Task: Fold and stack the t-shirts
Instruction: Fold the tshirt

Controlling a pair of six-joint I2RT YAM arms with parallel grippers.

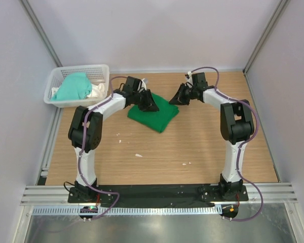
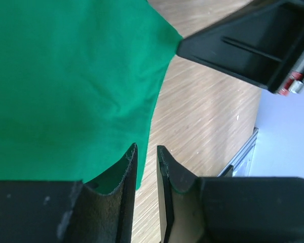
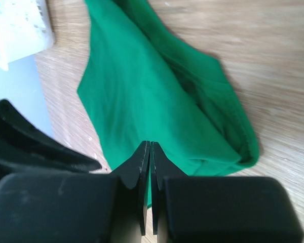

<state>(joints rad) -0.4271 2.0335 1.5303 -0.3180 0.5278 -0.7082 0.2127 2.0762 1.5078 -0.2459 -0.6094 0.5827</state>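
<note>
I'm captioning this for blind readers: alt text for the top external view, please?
A folded green t-shirt lies on the wooden table, the left pincer over its middle and the right pincer at its far right edge. A white basket, far left, holds a mint t-shirt.

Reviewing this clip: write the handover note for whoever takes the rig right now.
Left gripper: jaws slightly apart, nothing between them, over the green t-shirt.
Right gripper: shut over the same shirt, no cloth visibly pinched.
The green t-shirt lies folded compact on the table.
The mint-teal t-shirt is bunched in the white basket, beside a white cloth.
Done: the green one looks folded.
Left: take out the mint-teal one, fold it, stack the two.
</note>
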